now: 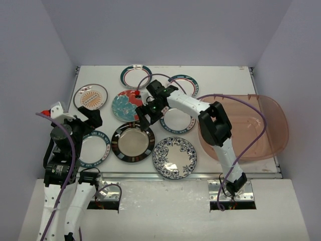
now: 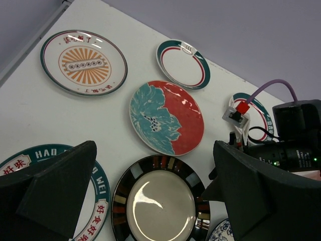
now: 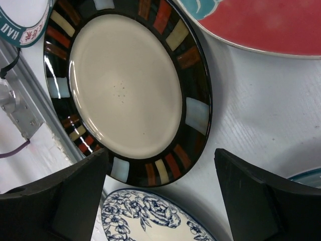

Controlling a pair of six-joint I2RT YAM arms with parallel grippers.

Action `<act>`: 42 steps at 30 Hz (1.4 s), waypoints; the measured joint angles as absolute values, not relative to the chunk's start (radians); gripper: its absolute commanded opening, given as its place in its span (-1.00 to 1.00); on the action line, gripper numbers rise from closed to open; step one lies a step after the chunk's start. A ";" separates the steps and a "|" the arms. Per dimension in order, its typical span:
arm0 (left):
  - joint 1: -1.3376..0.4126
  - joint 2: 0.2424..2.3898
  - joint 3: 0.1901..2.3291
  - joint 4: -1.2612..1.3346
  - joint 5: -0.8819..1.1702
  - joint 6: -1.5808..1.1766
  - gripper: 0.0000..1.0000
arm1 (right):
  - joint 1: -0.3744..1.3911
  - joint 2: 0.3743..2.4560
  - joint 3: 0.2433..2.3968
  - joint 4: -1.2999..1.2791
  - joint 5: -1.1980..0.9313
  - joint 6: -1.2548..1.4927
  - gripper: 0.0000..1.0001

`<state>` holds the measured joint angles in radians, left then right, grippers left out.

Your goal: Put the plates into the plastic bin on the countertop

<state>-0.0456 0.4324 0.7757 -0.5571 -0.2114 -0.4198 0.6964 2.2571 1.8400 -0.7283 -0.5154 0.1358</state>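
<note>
Several plates lie flat on the white countertop (image 1: 225, 75). The black-rimmed plate (image 1: 133, 142) sits at front centre, with the blue-patterned plate (image 1: 174, 157) to its right and a teal-rimmed lettered plate (image 1: 94, 148) to its left. The red floral plate (image 1: 127, 105), the orange-centred plate (image 1: 91, 96) and teal-rimmed plates (image 1: 136, 76) lie behind. My right gripper (image 1: 145, 120) is open and empty above the black-rimmed plate's far right rim (image 3: 125, 85). My left gripper (image 1: 93, 119) is open and empty over the lettered plate. The brownish-pink bin (image 1: 251, 125) holds nothing.
The right arm reaches left across another teal-rimmed plate (image 1: 176, 120). A further teal-rimmed plate (image 1: 184, 85) lies behind it. The bin overhangs the counter's right edge. The metal front edge (image 1: 150, 175) runs just in front of the near plates. Walls close in on three sides.
</note>
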 measured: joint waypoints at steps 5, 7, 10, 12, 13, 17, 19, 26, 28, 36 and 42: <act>-0.046 0.431 0.775 -0.556 -0.196 -0.418 1.00 | 0.696 2.321 1.840 -0.722 -0.496 0.130 0.62; -0.046 0.429 0.773 -0.551 -0.185 -0.417 1.00 | 0.696 2.348 1.845 -0.724 -0.508 0.131 0.48; -0.046 0.426 0.770 -0.549 -0.176 -0.415 1.00 | 0.695 2.365 1.859 -0.729 -0.522 0.125 0.33; -0.046 0.425 0.770 -0.547 -0.172 -0.414 1.00 | 0.694 2.382 1.875 -0.735 -0.531 0.122 0.19; -0.046 0.424 0.770 -0.546 -0.170 -0.413 1.00 | 0.694 2.388 1.885 -0.742 -0.537 0.120 0.12; -0.046 0.420 0.768 -0.540 -0.143 -0.403 1.00 | 0.678 2.455 1.967 -0.791 -0.597 0.118 0.02; -0.046 0.415 0.766 -0.540 -0.134 -0.399 1.00 | 0.667 2.485 2.000 -0.811 -0.647 0.123 -0.01; -0.047 0.406 0.765 -0.534 -0.126 -0.397 1.00 | 0.648 2.525 2.025 -0.850 -0.711 0.119 -0.45; -0.047 0.405 0.765 -0.534 -0.126 -0.397 1.00 | 0.648 2.538 2.035 -0.865 -0.725 0.120 -0.61; -0.047 0.403 0.765 -0.534 -0.126 -0.397 1.00 | 0.644 2.557 2.048 -0.900 -0.787 0.130 -1.00; -0.047 0.403 0.765 -0.534 -0.126 -0.397 1.00 | 0.635 2.558 2.047 -0.897 -0.824 0.136 -1.00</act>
